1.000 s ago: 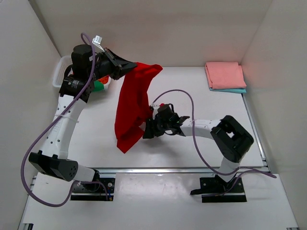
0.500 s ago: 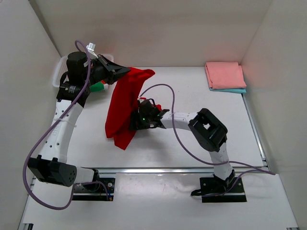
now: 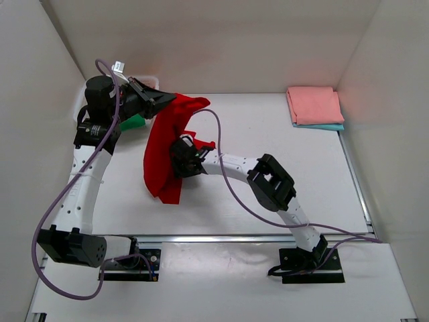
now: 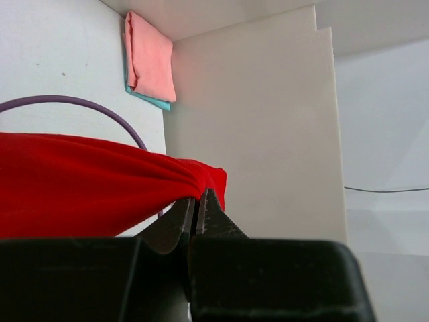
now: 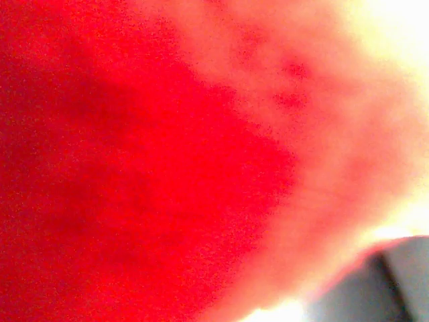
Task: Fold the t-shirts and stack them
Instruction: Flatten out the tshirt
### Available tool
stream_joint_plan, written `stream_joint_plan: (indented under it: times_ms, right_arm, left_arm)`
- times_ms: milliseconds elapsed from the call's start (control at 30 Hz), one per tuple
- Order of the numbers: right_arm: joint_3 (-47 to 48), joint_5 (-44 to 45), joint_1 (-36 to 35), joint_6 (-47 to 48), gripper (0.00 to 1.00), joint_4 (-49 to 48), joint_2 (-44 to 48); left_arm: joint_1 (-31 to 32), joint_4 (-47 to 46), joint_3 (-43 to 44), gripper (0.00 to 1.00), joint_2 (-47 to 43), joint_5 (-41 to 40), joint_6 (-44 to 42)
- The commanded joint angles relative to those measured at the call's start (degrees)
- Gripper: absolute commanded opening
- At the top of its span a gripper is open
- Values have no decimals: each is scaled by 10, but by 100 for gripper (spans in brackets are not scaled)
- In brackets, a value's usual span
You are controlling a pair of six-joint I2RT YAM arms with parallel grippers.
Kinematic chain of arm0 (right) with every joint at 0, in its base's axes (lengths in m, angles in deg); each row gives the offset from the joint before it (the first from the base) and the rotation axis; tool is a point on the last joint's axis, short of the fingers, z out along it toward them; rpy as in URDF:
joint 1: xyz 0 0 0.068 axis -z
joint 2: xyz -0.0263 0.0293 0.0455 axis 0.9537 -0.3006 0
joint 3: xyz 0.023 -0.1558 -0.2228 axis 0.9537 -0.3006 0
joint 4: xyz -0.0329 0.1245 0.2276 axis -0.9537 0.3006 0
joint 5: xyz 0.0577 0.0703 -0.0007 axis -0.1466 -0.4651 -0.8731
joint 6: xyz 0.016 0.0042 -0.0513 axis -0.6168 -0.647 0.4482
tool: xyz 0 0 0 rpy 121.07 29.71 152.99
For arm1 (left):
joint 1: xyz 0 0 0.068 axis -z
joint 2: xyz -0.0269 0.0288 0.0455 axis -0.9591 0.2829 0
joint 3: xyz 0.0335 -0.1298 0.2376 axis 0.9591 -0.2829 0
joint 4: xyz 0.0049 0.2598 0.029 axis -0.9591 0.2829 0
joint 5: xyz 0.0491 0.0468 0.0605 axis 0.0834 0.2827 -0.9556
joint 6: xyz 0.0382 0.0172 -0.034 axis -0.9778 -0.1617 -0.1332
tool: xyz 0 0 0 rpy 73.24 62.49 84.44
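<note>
A bright red t-shirt (image 3: pixel 161 157) hangs in the air over the left half of the table. My left gripper (image 3: pixel 167 102) is shut on its top corner, and in the left wrist view the jaws (image 4: pixel 199 194) pinch the bunched red cloth (image 4: pixel 80 181). My right gripper (image 3: pixel 177 158) is pressed into the hanging shirt low down, near the table. Red cloth (image 5: pixel 134 161) fills the right wrist view and hides the fingers. A folded salmon pink t-shirt (image 3: pixel 315 104) lies on a folded light blue one (image 3: pixel 323 126) at the back right. A green t-shirt (image 3: pixel 136 121) shows behind my left arm.
A white basket (image 3: pixel 149 78) stands at the back left, mostly hidden by my left arm. White walls close in the table on three sides. The right arm's purple cable (image 3: pixel 231 194) loops over the table's middle.
My left gripper has carried the red t-shirt's corner to the left. The right arm has stretched left after it, and its gripper is now deeper in the cloth.
</note>
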Motion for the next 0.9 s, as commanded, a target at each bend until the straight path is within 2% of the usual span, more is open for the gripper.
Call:
stream_joint_plan:
  times_ms: [0,33,100,133,200,267,333,433,467,533,633,700,767,867]
  right_arm:
    - [-1,76,-6,57,47,167,-95]
    - [1,74,-8,70,47,173,-103]
    - [-9,69,-20,77,33,159,-106]
    - [-14,61,-15,78,29,153,-105]
    - [-17,45,-17,78,4,151,-104]
    - [-20,44,-18,88,0,150,-106]
    - [-38,28,-10,89,0,138,-91]
    - [-129,-17,18,86,2,82,3]
    - [-179,-50,42,74,12,52,24]
    - [-267,-92,75,39,25,23,109]
    - [-365,-129,131,-8,30,-50,206]
    - [-376,-170,177,-23,34,-87,223]
    - [-332,-201,203,-24,42,-90,197]
    - [-261,-252,233,-28,44,-93,138]
  left_arm:
    - [-5,-37,-2,0,-37,4,11]
    - [-8,-39,-3,0,-42,4,12]
    - [-12,-38,-7,0,-50,6,14]
    - [-15,-36,-9,0,-49,6,12]
    - [-13,-43,-21,0,-56,8,16]
    - [-14,-51,-35,0,-63,9,26]
    - [-14,-59,-48,0,-64,17,32]
    - [-16,-52,-45,0,-65,21,29]
    - [-17,-51,-43,0,-65,24,21]
    - [-20,-51,-44,0,-67,33,20]
    - [-16,-66,-60,0,-72,36,32]
    - [-14,-75,-74,0,-77,38,41]
    - [-11,-86,-85,0,-77,39,43]
    - [-11,-82,-86,0,-77,41,43]
